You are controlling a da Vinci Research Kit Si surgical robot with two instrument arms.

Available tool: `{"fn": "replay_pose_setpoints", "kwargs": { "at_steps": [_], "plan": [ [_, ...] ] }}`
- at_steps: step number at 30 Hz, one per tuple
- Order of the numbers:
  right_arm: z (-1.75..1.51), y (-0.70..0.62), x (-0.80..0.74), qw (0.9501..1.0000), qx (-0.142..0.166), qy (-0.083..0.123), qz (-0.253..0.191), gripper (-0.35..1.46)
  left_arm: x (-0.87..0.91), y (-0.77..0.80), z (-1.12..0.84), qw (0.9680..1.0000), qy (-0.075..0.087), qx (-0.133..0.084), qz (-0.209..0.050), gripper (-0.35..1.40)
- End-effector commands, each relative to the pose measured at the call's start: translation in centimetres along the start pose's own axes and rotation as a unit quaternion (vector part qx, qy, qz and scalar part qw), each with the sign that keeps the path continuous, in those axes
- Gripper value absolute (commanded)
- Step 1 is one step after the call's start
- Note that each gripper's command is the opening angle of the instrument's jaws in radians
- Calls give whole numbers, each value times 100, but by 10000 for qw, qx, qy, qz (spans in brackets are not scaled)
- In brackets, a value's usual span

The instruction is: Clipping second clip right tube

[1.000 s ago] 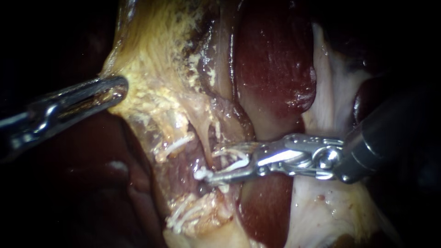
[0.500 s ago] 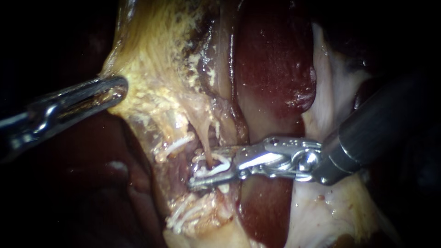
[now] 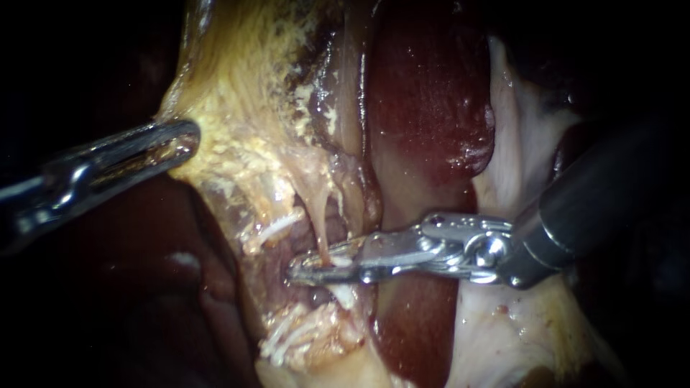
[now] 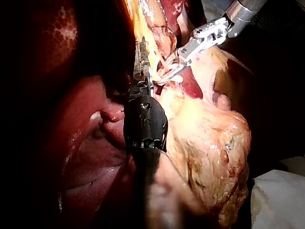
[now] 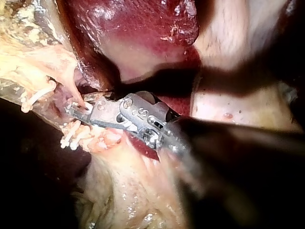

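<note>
A thin pale tube, the right of two strands, runs down into the jaws of my right instrument. Those jaws lie nearly together across it, shut on the tube, with a white clip showing between them. The right wrist view shows the same grip, with my right instrument closed around the tube. My left instrument comes in from the left, its jaws shut on the edge of the yellowish gallbladder tissue and holding it taut. In the left wrist view my left instrument disappears into that tissue.
A white clip sits on the strand to the left, and several more clips cluster below the jaws. Dark red liver lies behind, and pale tissue is beside the right shaft. White gauze lies beyond the organ.
My right instrument slid left until its open jaws, carrying the clip, straddled the tube. The jaws have now closed down on it. The left instrument has not moved.
</note>
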Motion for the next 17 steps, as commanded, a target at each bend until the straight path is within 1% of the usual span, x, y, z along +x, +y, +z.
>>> {"fn": "replay_pose_setpoints", "kwargs": {
  "at_steps": [1, 17],
  "plan": [
    [1, 1, 0, 10000, -5, 4, 0, -35, 0, 0, 0, 10000, 0, 0, 0, -35],
    [2, 1, -1, 10000, -3, 18, -3, -35, -1, 0, 0, 10000, 1, 0, -1, -35]
  ]
}}
